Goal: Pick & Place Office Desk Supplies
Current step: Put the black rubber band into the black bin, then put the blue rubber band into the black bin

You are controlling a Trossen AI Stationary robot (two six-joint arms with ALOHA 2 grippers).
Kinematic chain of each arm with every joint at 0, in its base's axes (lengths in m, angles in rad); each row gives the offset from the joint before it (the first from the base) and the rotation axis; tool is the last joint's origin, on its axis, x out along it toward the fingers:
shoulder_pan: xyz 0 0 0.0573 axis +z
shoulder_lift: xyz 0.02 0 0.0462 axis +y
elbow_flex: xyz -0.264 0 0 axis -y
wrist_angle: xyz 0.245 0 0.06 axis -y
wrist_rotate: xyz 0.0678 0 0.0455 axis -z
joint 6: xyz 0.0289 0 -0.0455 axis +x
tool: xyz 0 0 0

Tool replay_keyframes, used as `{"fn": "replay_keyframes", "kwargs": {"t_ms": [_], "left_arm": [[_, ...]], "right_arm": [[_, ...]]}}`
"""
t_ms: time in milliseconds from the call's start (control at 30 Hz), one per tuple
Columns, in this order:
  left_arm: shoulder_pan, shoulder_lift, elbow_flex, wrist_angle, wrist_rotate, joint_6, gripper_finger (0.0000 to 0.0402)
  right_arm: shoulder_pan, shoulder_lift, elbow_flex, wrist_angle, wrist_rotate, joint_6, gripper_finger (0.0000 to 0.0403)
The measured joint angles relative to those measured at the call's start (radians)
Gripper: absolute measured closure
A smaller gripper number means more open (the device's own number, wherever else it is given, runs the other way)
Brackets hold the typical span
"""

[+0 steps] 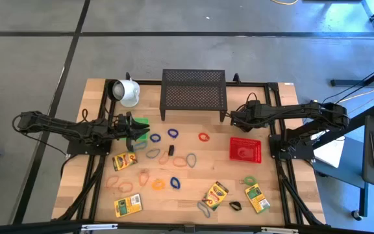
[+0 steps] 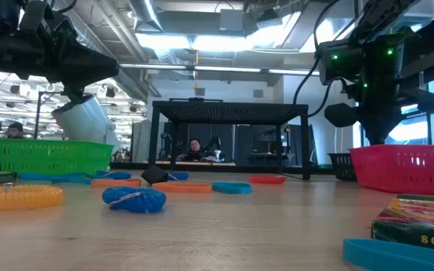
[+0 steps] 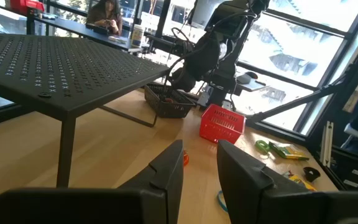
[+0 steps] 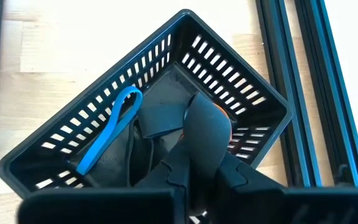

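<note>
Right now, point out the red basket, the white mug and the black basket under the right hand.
red basket point(image 1: 245, 149), high view, on its mesh floor.
white mug point(image 1: 128, 93), high view, on its side wall.
black basket point(image 4: 241, 81), right wrist view, on its slotted wall.
right hand point(image 4: 194, 146), right wrist view, between its fingertips.

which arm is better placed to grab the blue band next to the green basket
Left. Its end effector hangs right beside the blue band and green basket; the right end effector is over the black basket.

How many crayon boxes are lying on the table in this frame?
4. One crayon box lies just below the left gripper, one near the front-left edge, one front-centre, and one front-right. None looks hidden, though the baskets' contents are unclear.
</note>
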Motion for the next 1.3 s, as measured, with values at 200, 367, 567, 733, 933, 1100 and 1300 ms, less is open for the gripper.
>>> {"fn": "replay_keyframes", "kwargs": {"t_ms": [200,367,567,733,933,1100,1300], "left_arm": [[0.0,0.0,0.0,0.0,0.0,0.0,0.0311],[0.0,0.0,0.0,0.0,0.0,0.0,0.0311],[0.0,0.0,0.0,0.0,0.0,0.0,0.0311],[0.0,0.0,0.0,0.0,0.0,0.0,0.0311],[0.0,0.0,0.0,0.0,0.0,0.0,0.0311],[0.0,0.0,0.0,0.0,0.0,0.0,0.0311],[0.0,0.0,0.0,0.0,0.0,0.0,0.0311]], "right_arm": [[0.0,0.0,0.0,0.002,0.0,-0.002,0.033],[0.0,0.0,0.0,0.003,0.0,-0.002,0.0279],[0.0,0.0,0.0,0.007,0.0,-0.002,0.023],[0.0,0.0,0.0,0.007,-0.012,-0.007,0.0209],[0.035,0.0,0.04,-0.013,-0.068,-0.164,0.0213],[0.101,0.0,0.184,-0.188,-0.06,-0.216,0.0231],[0.2,0.0,0.394,-0.288,-0.048,-0.181,0.0253]]}}
